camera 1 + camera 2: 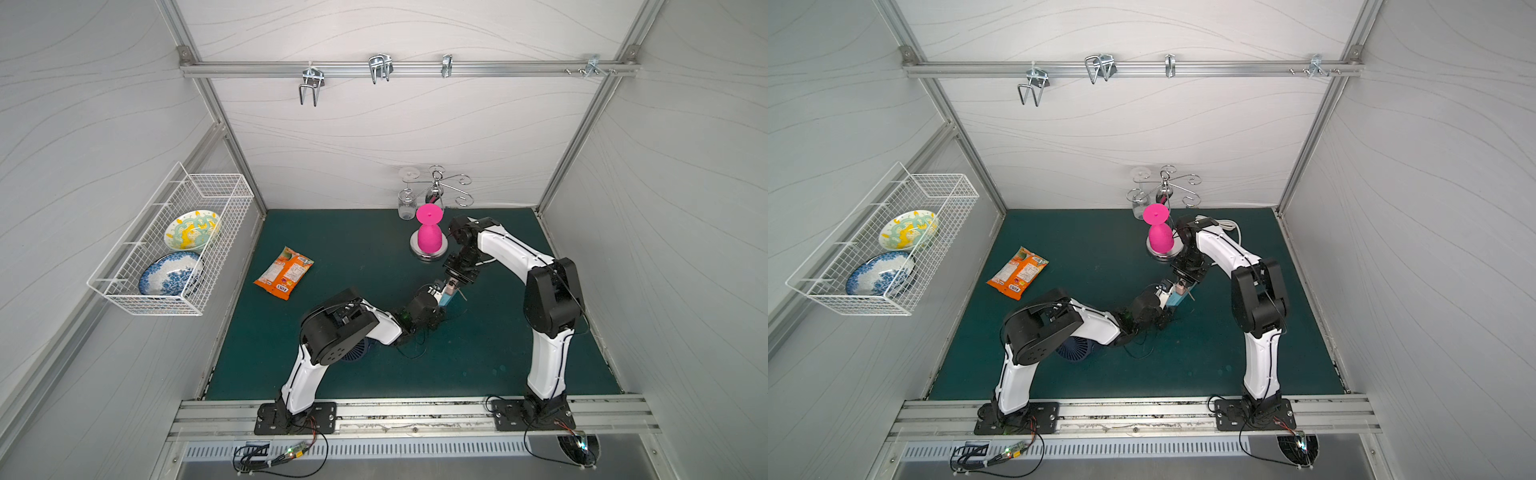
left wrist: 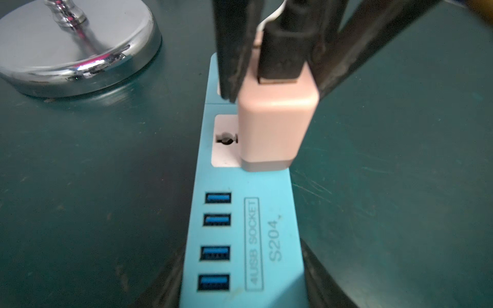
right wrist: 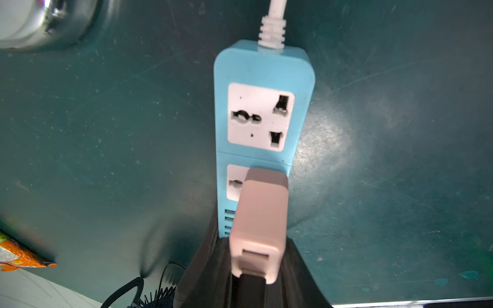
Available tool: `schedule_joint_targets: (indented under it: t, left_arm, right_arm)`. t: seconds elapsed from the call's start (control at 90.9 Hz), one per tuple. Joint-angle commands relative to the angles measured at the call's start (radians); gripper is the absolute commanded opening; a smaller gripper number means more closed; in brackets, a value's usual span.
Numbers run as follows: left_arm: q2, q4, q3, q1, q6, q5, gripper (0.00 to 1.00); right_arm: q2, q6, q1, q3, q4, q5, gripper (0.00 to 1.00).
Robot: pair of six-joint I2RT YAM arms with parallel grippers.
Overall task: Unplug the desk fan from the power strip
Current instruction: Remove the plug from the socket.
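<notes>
Desk fan point(image 1: 1075, 348) plug point(image 2: 274, 125) pinched by right gripper point(image 2: 269, 88), seated

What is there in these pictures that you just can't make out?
- Desk fan: in both top views mostly under the left arm; only a slice of its grille shows.
- Pink plug: its prongs are hidden by its own body in both wrist views, so how deep it sits in the power strip is unclear.
- Snack bag: cut off by the right wrist view's edge.

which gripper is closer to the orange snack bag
Left. The left gripper clamps the power strip; the right gripper grips the pink plug, farther from the orange snack bag.
</notes>
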Motion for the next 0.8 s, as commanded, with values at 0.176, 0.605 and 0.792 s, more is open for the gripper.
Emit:
schedule_joint_targets:
  t: [0.176, 0.605, 0.792]
  left_arm:
    - [0.022, -0.065, -0.012, 0.004, -0.023, 0.021, 0.34]
    - [0.023, -0.048, -0.009, 0.006, -0.018, 0.01, 0.34]
    - [0.026, -0.044, -0.01, 0.0, -0.013, 0.012, 0.34]
  right_arm:
    - [-0.008, -0.023, -0.031, -0.004, -0.011, 0.006, 0.04]
    - [-0.097, -0.024, -0.042, -0.117, 0.049, 0.013, 0.04]
    - [-0.113, -0.02, -0.047, -0.157, 0.059, 0.033, 0.04]
